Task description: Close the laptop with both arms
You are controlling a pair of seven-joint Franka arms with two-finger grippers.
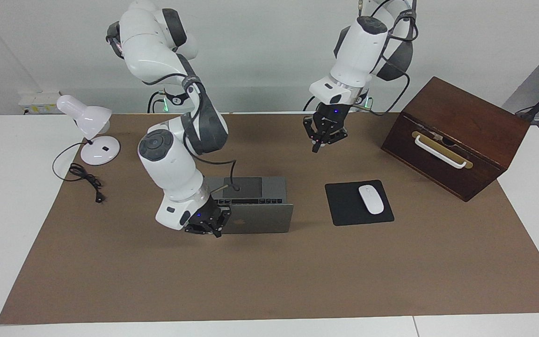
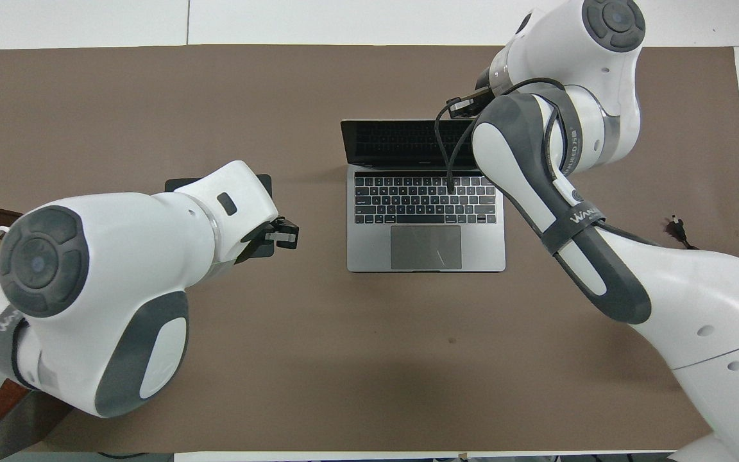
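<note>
Looking centre frame in both views, we find the laptop (image 1: 260, 206) open on the brown mat (image 1: 269, 281). Right gripper (image 1: 206, 225), fingers closed, sits at the lid's back, lower left of centre. Left gripper (image 1: 323, 135), closed and empty, hangs upper centre, above the mouse pad (image 1: 344, 206).

surface: white table (image 1: 12, 196) | cover: brown mat (image 1: 269, 281) | on mat: open laptop (image 1: 260, 217), black mouse pad (image 1: 344, 206), wooden box (image 1: 456, 135), lamp cord (image 1: 84, 180) | lamp base (image 1: 100, 150) just inside mat edge
</note>
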